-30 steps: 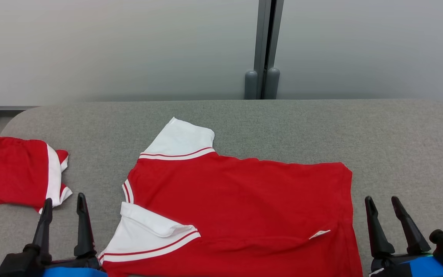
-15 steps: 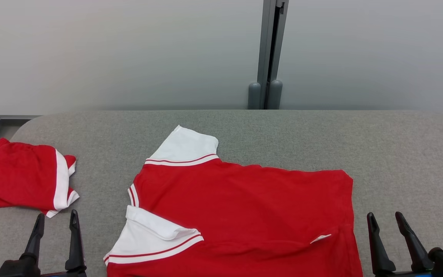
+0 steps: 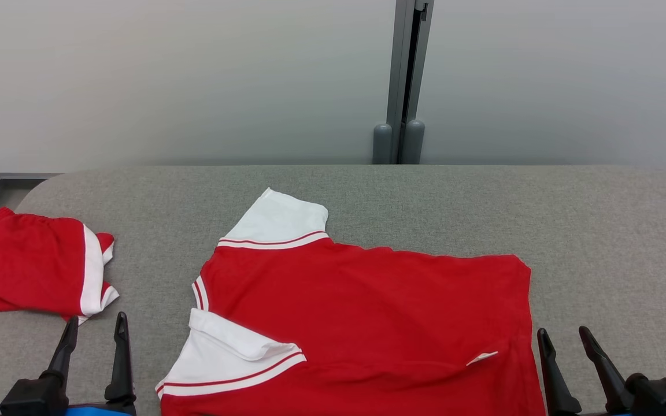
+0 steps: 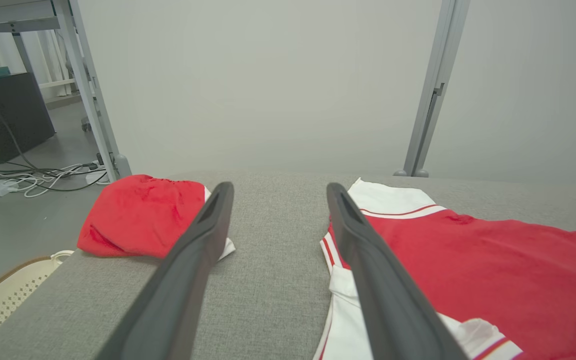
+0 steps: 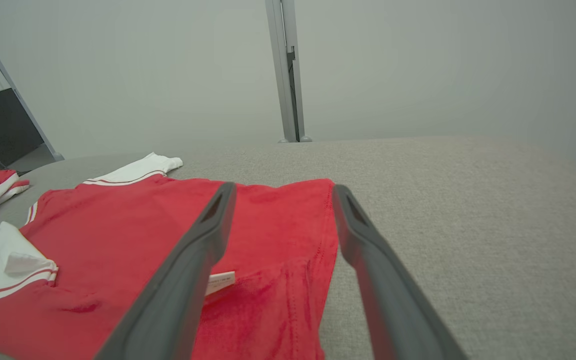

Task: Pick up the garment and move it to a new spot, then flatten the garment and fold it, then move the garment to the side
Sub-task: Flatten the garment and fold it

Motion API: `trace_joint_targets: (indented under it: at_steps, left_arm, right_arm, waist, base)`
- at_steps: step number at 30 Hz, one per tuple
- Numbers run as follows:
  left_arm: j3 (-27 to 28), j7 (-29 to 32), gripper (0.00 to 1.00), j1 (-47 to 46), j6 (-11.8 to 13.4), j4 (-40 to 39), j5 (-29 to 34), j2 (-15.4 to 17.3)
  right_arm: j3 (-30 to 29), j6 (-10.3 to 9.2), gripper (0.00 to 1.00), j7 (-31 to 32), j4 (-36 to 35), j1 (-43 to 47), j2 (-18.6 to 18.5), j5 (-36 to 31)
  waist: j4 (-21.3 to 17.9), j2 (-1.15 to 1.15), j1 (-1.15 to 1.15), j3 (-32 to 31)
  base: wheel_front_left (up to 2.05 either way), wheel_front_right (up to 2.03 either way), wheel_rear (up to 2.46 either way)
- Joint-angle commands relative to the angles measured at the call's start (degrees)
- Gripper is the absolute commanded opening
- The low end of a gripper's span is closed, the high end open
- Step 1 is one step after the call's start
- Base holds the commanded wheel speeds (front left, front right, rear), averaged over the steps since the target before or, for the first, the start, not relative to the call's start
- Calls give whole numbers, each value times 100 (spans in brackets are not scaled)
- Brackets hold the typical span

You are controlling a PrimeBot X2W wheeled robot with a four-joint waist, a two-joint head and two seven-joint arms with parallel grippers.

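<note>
In the head view the red garment [image 3: 367, 312] runs off the bottom edge, so its side by the near edge of the bench [image 3: 599, 231] is unseen. Print on its white label [image 5: 223, 280] is too small to read, and a finger of the right tool [image 5: 284, 189] covers one end. A finger of the left tool [image 4: 279, 187] hides part of the white trim on the bundled red cloth [image 4: 138, 220].

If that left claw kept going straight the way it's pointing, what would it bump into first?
Probably nothing soon: the left gripper points over bare grey tabletop, between the bundled red garment and the red shirt, toward the wall. Its height is unclear.
</note>
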Motion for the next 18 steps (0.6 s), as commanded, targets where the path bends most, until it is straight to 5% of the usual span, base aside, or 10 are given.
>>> trace_joint_targets:
  at_steps: [1, 18]
  left_arm:
    - [-21, -20, 100, -59, 17, 21, -18, 38]
    - [-81, -20, 100, -13, 87, -26, -88, 69]
  right_arm:
    - [3, 2, 100, 16, 20, -35, 0, -51]
    - [4, 1, 100, 1, -31, -53, -11, -105]
  waist:
    - [-3, 0, 0, 0]
    - [11, 0, 0, 9]
  base:
    - [0, 0, 0]
    - [0, 0, 0]
